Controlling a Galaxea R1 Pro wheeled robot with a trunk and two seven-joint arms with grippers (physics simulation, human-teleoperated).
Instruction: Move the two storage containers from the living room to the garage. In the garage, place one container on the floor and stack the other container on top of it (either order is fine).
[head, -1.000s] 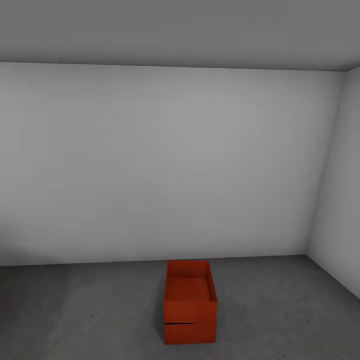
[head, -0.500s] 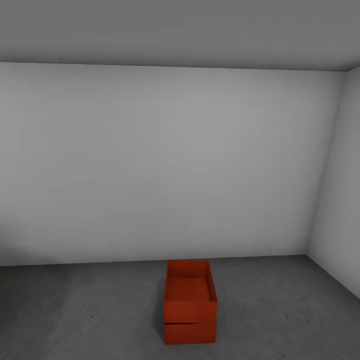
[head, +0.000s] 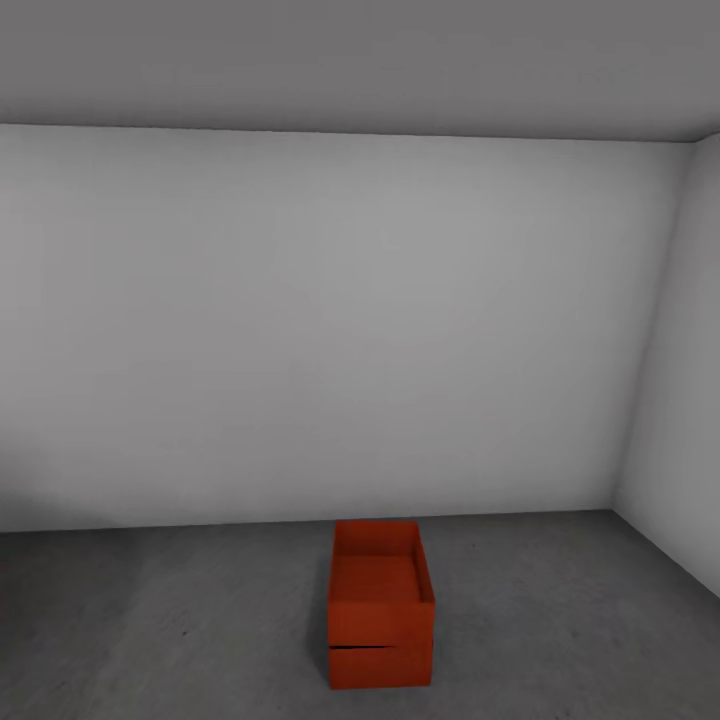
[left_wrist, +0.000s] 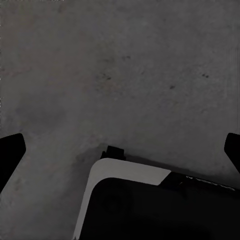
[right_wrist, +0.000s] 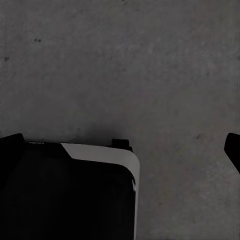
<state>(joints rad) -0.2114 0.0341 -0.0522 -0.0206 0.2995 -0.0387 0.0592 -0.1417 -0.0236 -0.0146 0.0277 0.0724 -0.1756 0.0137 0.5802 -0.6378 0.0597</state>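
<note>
Left side of the head view: bare white wall (head: 300, 330) under a grey ceiling (head: 350, 60), and dark concrete floor (head: 150, 620) with nothing on it. This is the garage.

Centre, slightly right: the two containers stand stacked on the floor, a short way out from the wall. The lower bin (head: 381, 666) rests flat on the concrete; the upper bin (head: 380, 585) sits on it, open side up, edges nearly flush, with a thin dark seam between them at the front. Judged from this, the stack is made and the task looks complete, or all but.

Right side: a second white wall (head: 680, 380) meets the first at the corner.

Left gripper (left_wrist: 120, 150): the wrist view looks down at the floor, with a black fingertip at each edge of the frame — fingers spread wide, nothing between them. A white-and-black part of the robot's body (left_wrist: 150, 205) lies below.

Right gripper (right_wrist: 120, 147): same finding — tips at opposite edges, wide apart, empty, over bare concrete, with the body part (right_wrist: 75, 195) beneath.

Handling assessment: the bins appear to be stiff, thin-walled boxes, probably light when empty. The plain flat walls offer no handles and may be slippery. If a correction is needed, the best hold is likely a pinch over the upper bin's rim on a long wall; a careless push could slide it off the lower one.
</note>
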